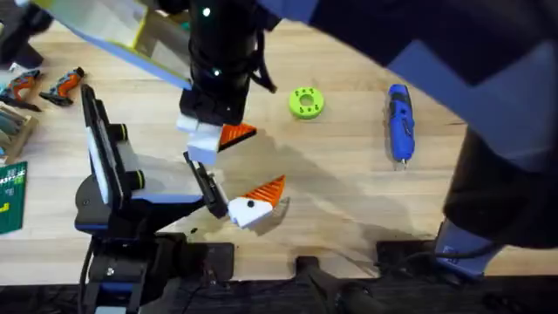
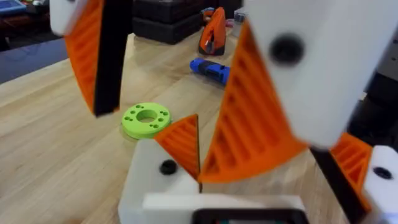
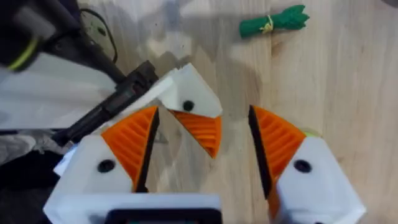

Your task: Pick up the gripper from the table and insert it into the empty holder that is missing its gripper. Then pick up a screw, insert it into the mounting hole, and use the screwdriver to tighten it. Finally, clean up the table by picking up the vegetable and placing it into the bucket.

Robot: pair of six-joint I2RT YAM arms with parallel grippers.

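High over the table, the right gripper hangs wide open, empty; square the fingertip before pressing in.

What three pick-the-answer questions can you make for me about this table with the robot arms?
1. Where is the green disc?
A. Flat on the table
B. Inside a bucket
C. Pinched in a gripper

2. What colour is the screwdriver?
A. Red
B. Blue
C. Yellow

3. How is the right gripper?
A. Shut on the vegetable
B. Shut on the screwdriver
C. Open

Answers:
1 A: the green disc lies on the bare wood of the table, with nothing gripping it.
2 B: the screwdriver is bright blue along its whole body.
3 C: in the right wrist view, the right gripper has its two orange pads spread well apart.
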